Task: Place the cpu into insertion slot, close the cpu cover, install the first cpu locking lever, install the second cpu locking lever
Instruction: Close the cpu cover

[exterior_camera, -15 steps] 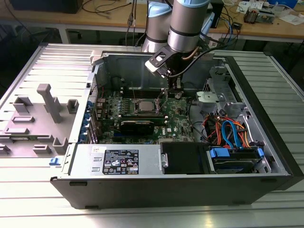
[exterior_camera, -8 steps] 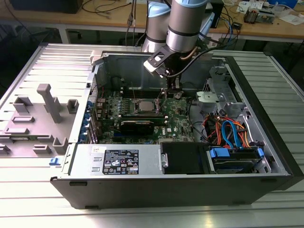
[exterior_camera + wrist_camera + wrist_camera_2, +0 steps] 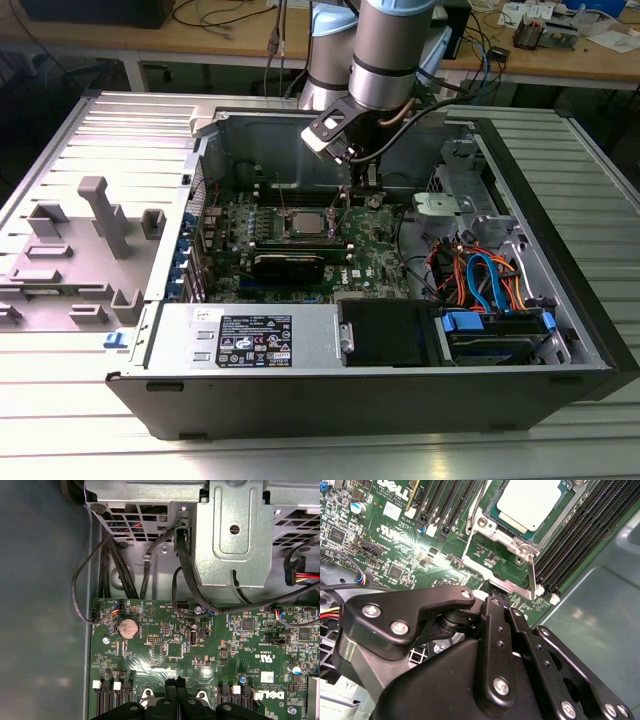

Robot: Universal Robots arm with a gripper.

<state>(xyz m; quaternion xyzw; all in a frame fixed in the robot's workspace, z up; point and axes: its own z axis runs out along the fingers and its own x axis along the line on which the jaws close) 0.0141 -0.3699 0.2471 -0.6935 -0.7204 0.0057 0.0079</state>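
Observation:
The cpu [image 3: 530, 502], a dull silver square, lies in the insertion slot [image 3: 502, 584] on the green board; in the exterior view the cpu [image 3: 304, 222] sits mid-board. The silver cpu cover [image 3: 520, 545] lies flat around it. One thin locking lever [image 3: 533, 575] stands up at a socket corner, and another lever [image 3: 474, 510] runs along the opposite side. My gripper [image 3: 492, 597] hovers just beside the socket's edge, fingers shut together with nothing seen between them. The exterior view has the gripper [image 3: 352, 192] to the right of the socket, and the first wrist view catches the gripper [image 3: 175, 684] over the board.
Long black memory slots [image 3: 570, 535] flank the socket. A metal drive cage [image 3: 230, 535] and black cables [image 3: 125, 565] lie beyond the board's edge, near a coin battery [image 3: 128, 628]. The power supply [image 3: 250, 340] fills the left part of the case front. Grey fixtures [image 3: 100, 215] stand at the exterior view's left.

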